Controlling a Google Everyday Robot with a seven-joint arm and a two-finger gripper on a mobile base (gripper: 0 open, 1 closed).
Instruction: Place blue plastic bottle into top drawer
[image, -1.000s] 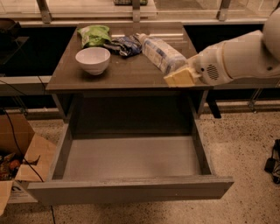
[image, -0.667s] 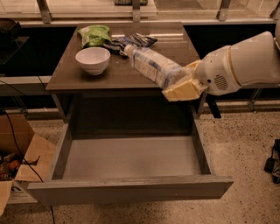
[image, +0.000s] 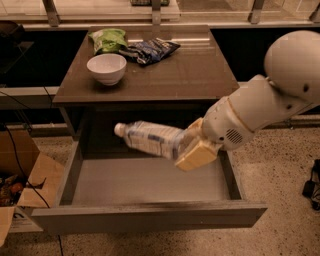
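Grips the blue plastic bottle (image: 150, 139) by its base end in the tool (image: 192, 143), yellowish fingers (image: 198, 156) clamped above and below it. Hangs over the pulled-out top drawer (image: 150, 217), right of middle, with the bottle held up over the grey inner floor. Lies nearly level, white cap pointing left and slightly upward, toward the drawer's back left corner. Reaches in from the right on a bulky white arm (image: 265, 100). Behind, on the counter (image: 195, 75): white bowl (image: 106, 68) at front left, green bag (image: 107, 40) at back left, dark blue snack bag (image: 150, 50) just beside the green one. Left of the drawer, down on the floor: open cardboard box (image: 30, 185).
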